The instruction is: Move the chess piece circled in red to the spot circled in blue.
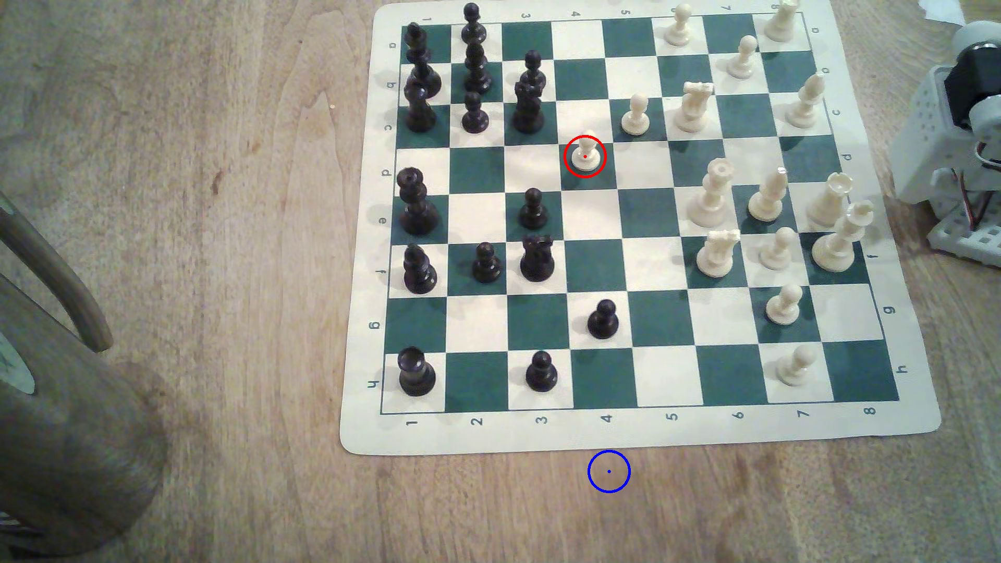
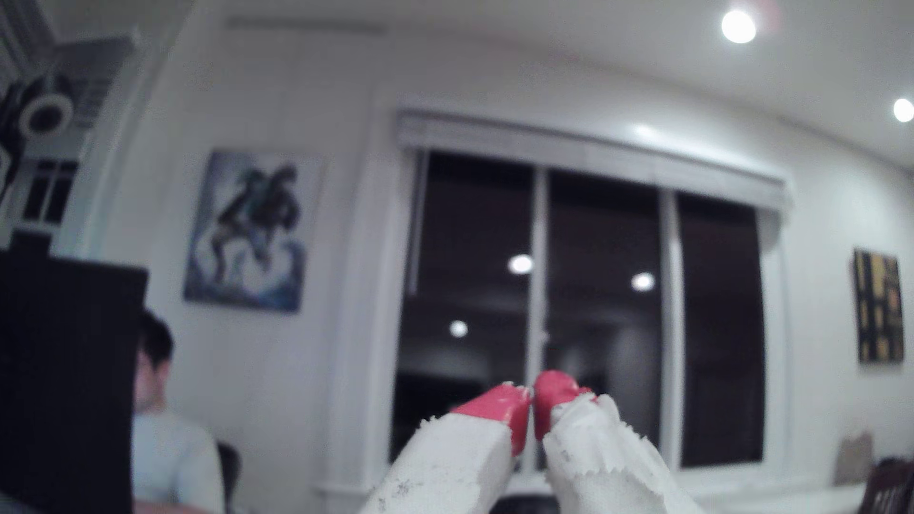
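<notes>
Two red-tipped fingers (image 2: 499,410) of the claw (image 2: 532,395) point up into the room in the wrist view; their tips are pressed together and hold nothing. Behind them stands a dark window (image 2: 593,306) with white frame, a picture (image 2: 245,232) hangs on the wall beside it, and a person (image 2: 163,445) sits low at the edge, out of focus.

In the exterior view, the blue ring (image 1: 609,471) lies nearest, at lower centre of the frame, on bare wood of the tabletop (image 1: 216,270), just below the edge of the board (image 1: 639,436). A shiny metal object (image 1: 65,433) fills the lower left corner. On the board, black pieces stand mostly on the exterior view's left and cream pieces on the right. A black pawn (image 1: 603,319) stands on a white square in the lower middle of the board, between the ring and the white pawn. The white pawn (image 1: 585,152), inside the red ring, stands upright in the upper middle of the frame, on a green square close to its far edge. Another cream pawn (image 1: 635,115) stands on the next square diagonally up and right. The white base of the arm (image 1: 953,162) sits at the right edge of the frame, beside the board, well apart from the white pawn.
</notes>
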Controlling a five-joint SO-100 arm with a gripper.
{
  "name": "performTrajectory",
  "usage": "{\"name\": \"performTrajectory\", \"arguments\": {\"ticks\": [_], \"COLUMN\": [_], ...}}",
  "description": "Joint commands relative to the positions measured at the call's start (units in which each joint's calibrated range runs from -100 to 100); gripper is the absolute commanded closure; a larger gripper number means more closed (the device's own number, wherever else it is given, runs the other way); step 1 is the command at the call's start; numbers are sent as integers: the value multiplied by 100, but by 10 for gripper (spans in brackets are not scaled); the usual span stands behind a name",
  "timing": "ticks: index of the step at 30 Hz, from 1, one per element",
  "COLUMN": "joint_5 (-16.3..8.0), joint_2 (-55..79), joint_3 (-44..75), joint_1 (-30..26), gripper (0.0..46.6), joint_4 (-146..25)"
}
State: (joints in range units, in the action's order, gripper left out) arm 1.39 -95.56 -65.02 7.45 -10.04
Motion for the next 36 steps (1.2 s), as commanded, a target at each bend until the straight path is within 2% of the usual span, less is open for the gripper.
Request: {"name": "performTrajectory", "arguments": {"ticks": [1, 2, 6, 7, 10, 13, 18, 23, 25, 29, 36], "joint_5": [-244, -244, -405, -513, -606, -777, -957, -1099, -1109, -1109, -1065], "joint_2": [-11, -11, 201, 651, 1525, 2985, 4895, 6610, 7221, 7688, 8283], "joint_3": [428, 473, 736, 936, 1289, 2287, 3221, 4218, 4390, 4290, 4281], "joint_1": [166, 174, -21, -21, 49, 33, -256, -14, 143, 276, 401], "gripper": [391, 464, 464, 464, 464, 464, 464, 404, 347, 281, 292], "joint_4": [-1011, -1371, -2665, -3173, -3558, -4180, -4492, -4639, -4696, -4664, -4614]}}
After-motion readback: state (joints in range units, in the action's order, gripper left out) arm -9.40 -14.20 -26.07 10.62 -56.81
